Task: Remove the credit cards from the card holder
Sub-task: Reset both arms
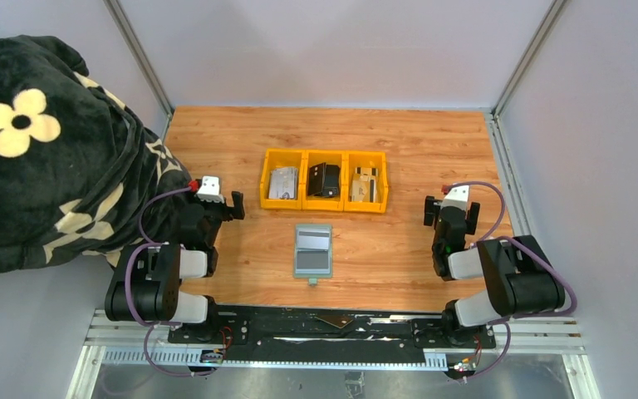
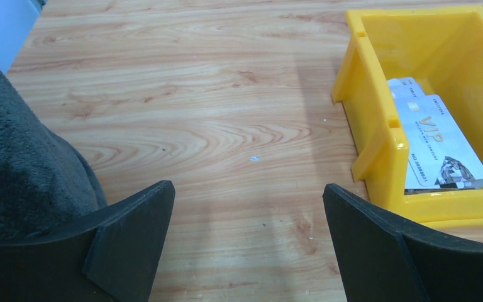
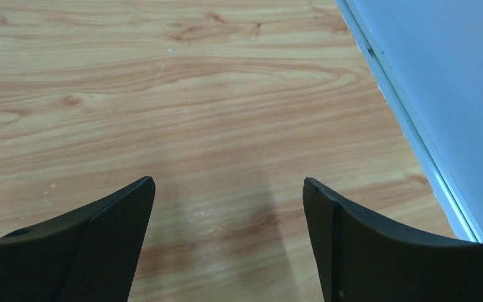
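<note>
The card holder [image 1: 313, 250] lies open and flat on the table's middle, pale grey-blue inside, snap tab toward me. I cannot tell whether a card sits in its pockets. The yellow three-part tray [image 1: 305, 179] behind it holds silver-grey cards [image 1: 283, 183] on the left, black cards [image 1: 325, 179] in the middle and beige cards [image 1: 365, 184] on the right. The silver-grey cards [image 2: 437, 141] also show in the left wrist view. My left gripper [image 1: 234, 206] [image 2: 246, 186] is open and empty, left of the tray. My right gripper [image 1: 437, 218] [image 3: 227, 181] is open and empty, over bare wood at the right.
A dark fleece with pale flowers [image 1: 41, 150] covers the left side, touching my left arm, and shows in the left wrist view [image 2: 19, 163]. The tray's wall [image 2: 377, 145] is just right of my left gripper. The enclosure's wall [image 3: 440, 94] runs close on the right.
</note>
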You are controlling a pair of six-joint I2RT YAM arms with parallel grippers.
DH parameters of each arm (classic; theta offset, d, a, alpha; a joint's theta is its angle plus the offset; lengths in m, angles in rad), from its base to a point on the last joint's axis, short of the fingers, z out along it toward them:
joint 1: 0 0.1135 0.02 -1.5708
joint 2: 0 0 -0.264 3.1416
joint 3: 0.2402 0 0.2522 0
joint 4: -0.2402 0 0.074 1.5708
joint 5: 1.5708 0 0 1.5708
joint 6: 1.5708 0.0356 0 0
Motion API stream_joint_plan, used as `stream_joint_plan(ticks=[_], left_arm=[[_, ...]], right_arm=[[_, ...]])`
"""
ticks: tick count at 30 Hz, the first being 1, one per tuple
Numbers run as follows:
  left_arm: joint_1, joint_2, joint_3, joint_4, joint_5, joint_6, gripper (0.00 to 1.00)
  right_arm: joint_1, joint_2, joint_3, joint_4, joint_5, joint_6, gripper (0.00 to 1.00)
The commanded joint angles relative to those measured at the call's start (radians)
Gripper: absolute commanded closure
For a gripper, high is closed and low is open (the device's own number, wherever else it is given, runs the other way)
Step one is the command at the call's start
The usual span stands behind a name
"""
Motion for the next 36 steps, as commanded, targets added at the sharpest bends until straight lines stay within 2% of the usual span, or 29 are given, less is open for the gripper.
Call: stream_joint_plan(ticks=[1,36], left_arm=[[-0.005,-0.007,0.02,-0.01,-0.052,0.013,0.0],[-0.015,-0.009,0.025,-0.025,-0.09,0.027,0.0]], right_arm=[[-0.018,-0.035,0.043,-0.044,-0.052,-0.018,0.09],[-0.043,-0.031,0.039,-0.025,-0.083,-0.012,0.08]])
